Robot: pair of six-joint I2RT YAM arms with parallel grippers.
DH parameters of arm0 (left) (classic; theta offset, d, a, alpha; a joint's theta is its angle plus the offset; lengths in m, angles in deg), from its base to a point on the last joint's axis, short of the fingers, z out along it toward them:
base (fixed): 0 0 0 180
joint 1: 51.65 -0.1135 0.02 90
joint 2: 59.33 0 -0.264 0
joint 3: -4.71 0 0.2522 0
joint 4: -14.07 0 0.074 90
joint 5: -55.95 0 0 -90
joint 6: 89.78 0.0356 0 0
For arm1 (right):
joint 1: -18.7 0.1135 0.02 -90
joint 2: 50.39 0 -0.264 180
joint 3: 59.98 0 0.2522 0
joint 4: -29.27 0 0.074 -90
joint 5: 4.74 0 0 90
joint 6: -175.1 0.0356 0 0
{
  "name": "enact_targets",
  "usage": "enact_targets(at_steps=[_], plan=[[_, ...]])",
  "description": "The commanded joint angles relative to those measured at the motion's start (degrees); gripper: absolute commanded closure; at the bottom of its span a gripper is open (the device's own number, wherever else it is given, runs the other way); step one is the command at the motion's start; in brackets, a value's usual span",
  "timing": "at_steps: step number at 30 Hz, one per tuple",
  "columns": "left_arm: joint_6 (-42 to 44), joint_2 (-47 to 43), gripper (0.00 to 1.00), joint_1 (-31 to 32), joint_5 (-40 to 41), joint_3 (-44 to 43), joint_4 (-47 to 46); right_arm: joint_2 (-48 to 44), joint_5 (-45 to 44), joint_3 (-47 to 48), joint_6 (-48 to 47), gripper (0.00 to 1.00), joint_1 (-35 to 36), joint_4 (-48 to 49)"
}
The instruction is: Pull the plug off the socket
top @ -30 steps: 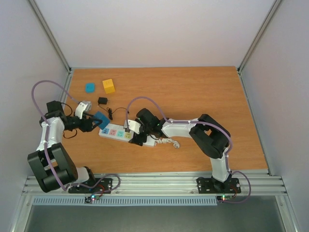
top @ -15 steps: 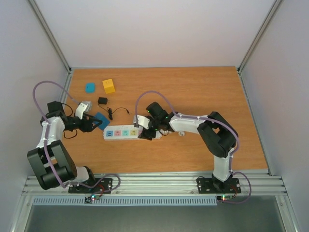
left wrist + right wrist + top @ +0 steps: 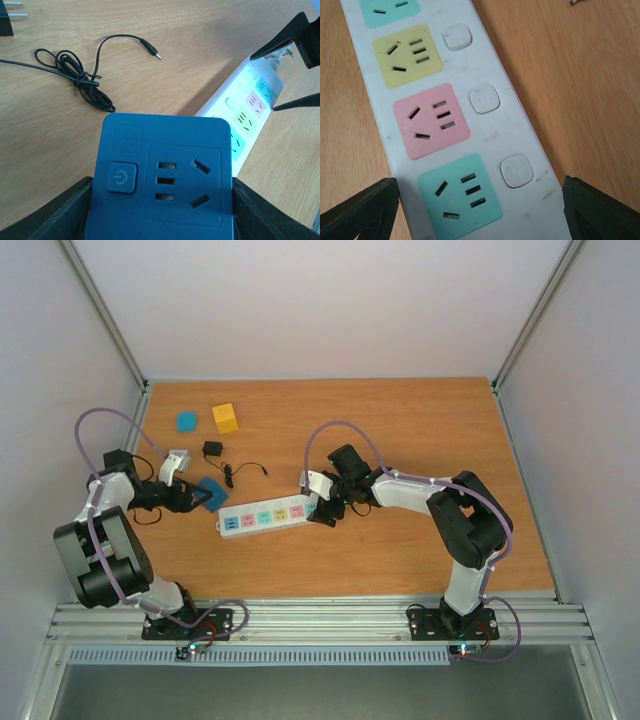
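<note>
Fingers [image 3: 50,220] on plug [image 3: 165,175], socket [image 3: 455,115]; cable [image 3: 80,75] nearby

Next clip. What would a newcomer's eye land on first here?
The pastel-faced power strip lies mid-table, with the right gripper gripping its right end. The left gripper holds a blue plug block beside the strip's left end, free of it. A yellow cube sits at the far left.

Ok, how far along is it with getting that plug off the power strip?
Done: the blue plug sits apart from the power strip in the top view. In hand: the left claw grips the plug and the right claw clamps the strip's end. Left: probably nothing beyond setting both down.
</note>
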Motion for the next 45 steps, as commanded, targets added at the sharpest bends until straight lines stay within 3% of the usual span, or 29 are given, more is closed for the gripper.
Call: enact_targets(at_steps=[1,8,16,26,28,35,40,45], plan=[[-1.3,4.3,0.70,-0.4,-0.9,-4.0,2.4,0.1,-1.9,-1.5,-1.4,0.10,0.2,-6.5],[-7.8,7.6,0.69,-0.5,2.5,-4.7,-3.2,-0.9,-1.0,-1.2,-0.9,0.09,0.2,-7.0],[-13.4,11.5,0.54,-0.9,4.6,-6.3,-6.6,-2.1,-0.7,-0.8,-0.4,0.06,0.2,-7.6],[-17.5,11.9,0.15,-3.3,9.5,-5.5,-11.4,-2.5,0.6,1.2,0.6,0.05,0.7,-8.3],[-18.7,11.3,0.11,-3.4,11.0,-5.1,-12.8,-2.2,0.5,1.8,0.9,0.04,1.0,-8.3],[-22.3,8.6,0.09,-3.7,17.0,-4.3,-16.9,-1.4,0.2,4.1,1.7,0.03,2.4,-8.0],[-19.2,5.7,0.01,-3.8,16.1,-4.3,-15.3,0.5,-1.7,6.6,1.6,0.02,5.5,-7.8],[-16.4,2.1,0.00,-3.7,15.1,-3.7,-13.4,3.8,-3.4,10.8,0.4,0.01,8.2,-8.9]])
